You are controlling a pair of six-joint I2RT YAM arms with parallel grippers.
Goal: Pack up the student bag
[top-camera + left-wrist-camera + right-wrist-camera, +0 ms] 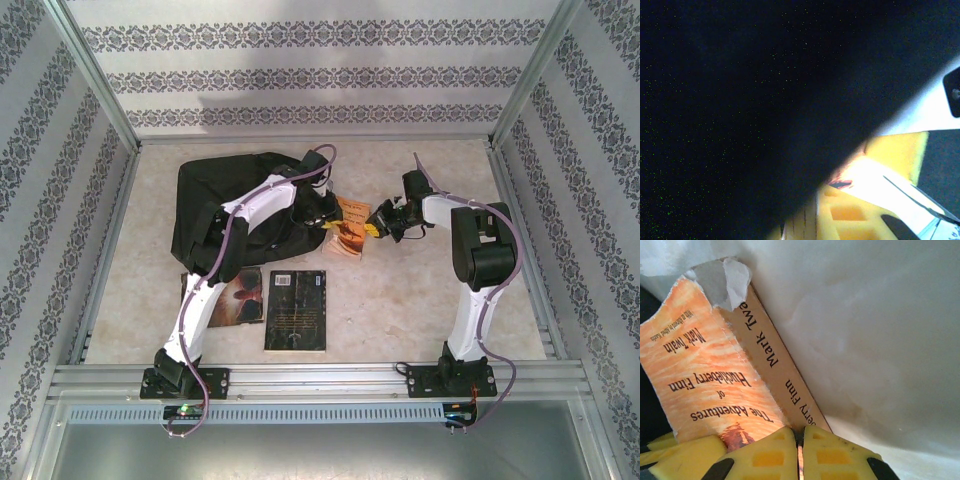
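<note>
Two yellow pads [767, 455] of the right gripper [800, 442] clamp an orange paperback [715, 385], "The Adventures of Huckleberry Finn", "Mark Twain", beside the black student bag [215, 195] lying far left, where the left gripper [320, 207] has a hold that cannot be told.

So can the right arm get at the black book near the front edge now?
Probably not yet: the right gripper is shut on the Huckleberry Finn paperback. The black book itself lies uncovered, with open table between them.
</note>
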